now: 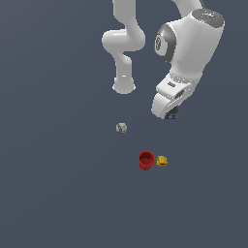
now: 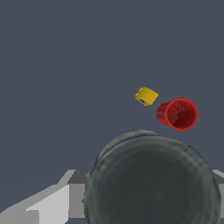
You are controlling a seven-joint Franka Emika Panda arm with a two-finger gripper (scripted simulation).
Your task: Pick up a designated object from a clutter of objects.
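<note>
The designated object, a dark grey-black roundish thing (image 1: 172, 116) with a blue bit at its bottom, sits at the tip of my hand in the exterior view. In the wrist view it (image 2: 153, 183) is large and close, with grey fingers (image 2: 75, 192) pressed against both of its sides. My gripper (image 1: 170, 112) is shut on it and appears to hold it above the floor. The rest of the clutter lies apart from it: a whitish ball (image 1: 121, 128), a red cup (image 1: 146, 160) and a small yellow thing (image 1: 162, 161).
The red cup (image 2: 178, 113) and the yellow thing (image 2: 146, 96) lie side by side on the dark grey floor, some way from the gripper. The robot's base (image 1: 124, 86) stands at the back. The ball is out of the wrist view.
</note>
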